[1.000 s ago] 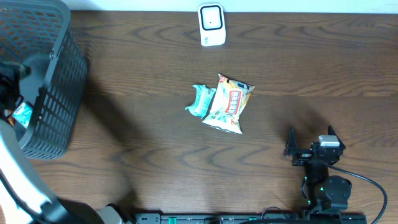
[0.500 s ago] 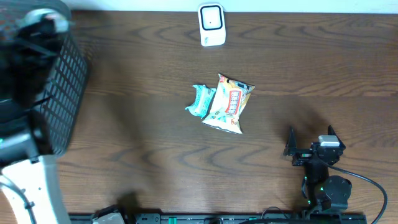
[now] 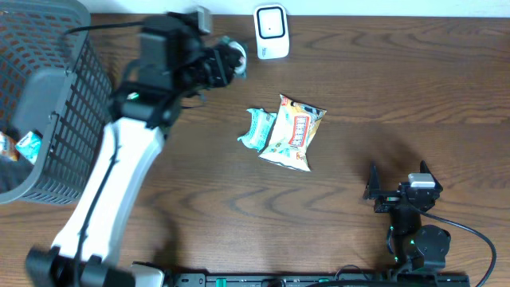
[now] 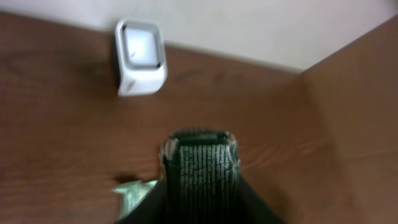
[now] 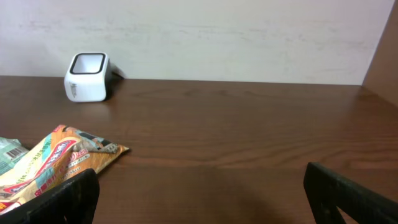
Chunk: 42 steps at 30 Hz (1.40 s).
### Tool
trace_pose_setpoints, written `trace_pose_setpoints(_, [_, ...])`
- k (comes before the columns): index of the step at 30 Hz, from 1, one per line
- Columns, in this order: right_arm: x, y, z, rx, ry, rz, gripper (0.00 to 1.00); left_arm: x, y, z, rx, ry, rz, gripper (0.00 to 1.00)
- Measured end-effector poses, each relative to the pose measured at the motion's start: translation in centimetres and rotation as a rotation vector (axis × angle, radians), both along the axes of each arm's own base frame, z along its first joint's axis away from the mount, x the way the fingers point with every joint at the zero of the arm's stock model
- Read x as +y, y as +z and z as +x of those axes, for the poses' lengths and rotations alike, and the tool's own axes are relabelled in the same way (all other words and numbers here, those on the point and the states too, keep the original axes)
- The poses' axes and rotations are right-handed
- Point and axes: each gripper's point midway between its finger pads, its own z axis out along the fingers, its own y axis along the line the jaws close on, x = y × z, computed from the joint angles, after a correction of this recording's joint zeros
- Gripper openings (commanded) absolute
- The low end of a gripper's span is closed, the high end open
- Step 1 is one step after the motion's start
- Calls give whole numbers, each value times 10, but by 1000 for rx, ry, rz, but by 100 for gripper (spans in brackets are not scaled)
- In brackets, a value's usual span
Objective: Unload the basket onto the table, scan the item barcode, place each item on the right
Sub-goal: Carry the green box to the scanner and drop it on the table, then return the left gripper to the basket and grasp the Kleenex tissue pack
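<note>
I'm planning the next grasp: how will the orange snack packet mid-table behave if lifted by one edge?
Probably floppy: the orange snack packet looks like thin crinkled film, so it may sag. Likely light for its size, since it lies fairly flat. Its glossy wrap could slip, and lifting may drag the teal packet lying against it.

The left arm (image 3: 119, 171) stretches from near left toward far centre, the left gripper (image 3: 229, 64) pinching a small round object (image 4: 202, 169). The right gripper (image 3: 398, 169) sits near right, jaws wide apart.
</note>
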Motion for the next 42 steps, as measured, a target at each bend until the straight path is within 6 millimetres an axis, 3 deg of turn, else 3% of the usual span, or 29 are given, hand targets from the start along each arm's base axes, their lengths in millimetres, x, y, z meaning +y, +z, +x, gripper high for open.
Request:
trace_pose_setpoints(8, [0,0,0,0,0,0,99,-1,-122,15,185,-17,303,31])
trace_pose_setpoints(12, [0,0,0,0,0,0,99,4,-161,13,267,-24,374,31])
trace_pose_setpoints(16, [0,0,0,0,0,0,99,8,-179,11,308,-26,405,32])
trace_pose_setpoints(20, [0,0,0,0,0,0,99,8,-179,12,298,-31,418,36])
trace_pose_setpoints(24, [0,0,0,0,0,0,99,9,-177,13,279,-51,437,47])
trace_pose_setpoints(28, [0,0,0,0,0,0,99,11,-160,14,236,-55,438,50])
trace_pose_setpoints(31, [0,0,0,0,0,0,99,23,-125,19,155,-20,415,57])
trace_pose_setpoints(33, [0,0,0,0,0,0,99,39,-89,25,72,30,390,58])
trace_pose_setpoints(38, [0,0,0,0,0,0,99,111,15,34,-154,233,329,63])
trace_pose_setpoints(42, [0,0,0,0,0,0,99,185,63,23,-236,426,307,63])
